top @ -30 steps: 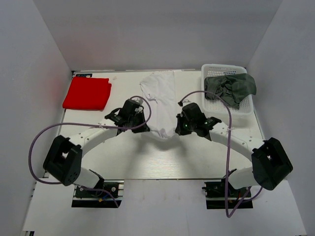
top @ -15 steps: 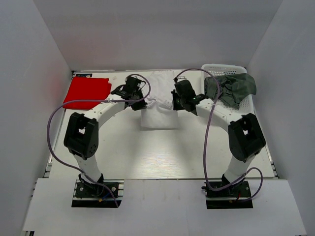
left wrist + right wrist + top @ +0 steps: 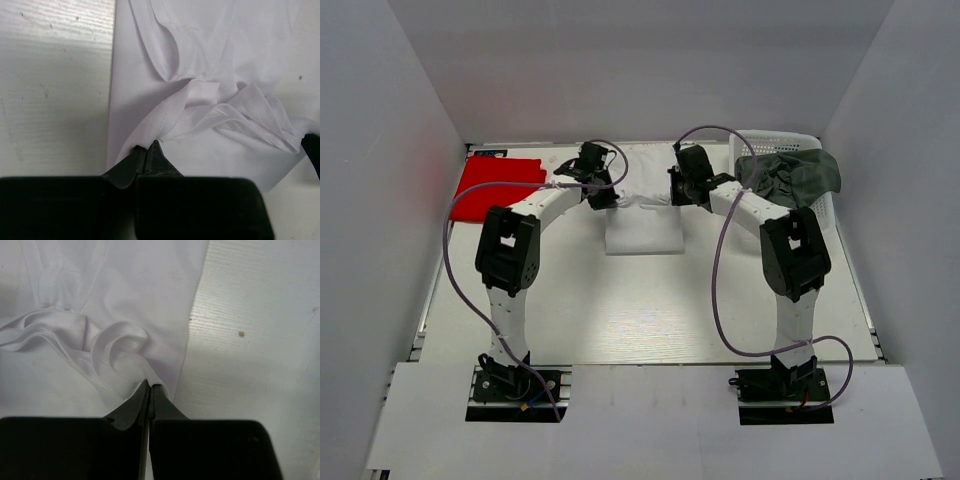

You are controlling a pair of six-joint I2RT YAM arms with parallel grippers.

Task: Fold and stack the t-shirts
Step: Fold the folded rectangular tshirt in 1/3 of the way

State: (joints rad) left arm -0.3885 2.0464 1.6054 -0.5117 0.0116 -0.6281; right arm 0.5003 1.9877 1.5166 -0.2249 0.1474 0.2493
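The white t-shirt (image 3: 642, 225) lies at the back middle of the table, its near part folded up toward the back. My left gripper (image 3: 603, 196) is shut on the shirt's left edge (image 3: 165, 120); the cloth bunches at the fingertips. My right gripper (image 3: 676, 194) is shut on its right edge (image 3: 125, 347). A folded red t-shirt (image 3: 492, 187) lies at the back left. A dark grey-green t-shirt (image 3: 790, 177) is crumpled in the white basket (image 3: 760, 140).
The basket stands at the back right corner against the white walls. Both arms reach far back, their purple cables (image 3: 720, 270) looping over the table (image 3: 620, 300). Bare tabletop shows beside the shirt in both wrist views.
Both grippers have moved from mid-table toward the back, carrying the white shirt's near edge over itself, so the shirt now lies folded shorter.
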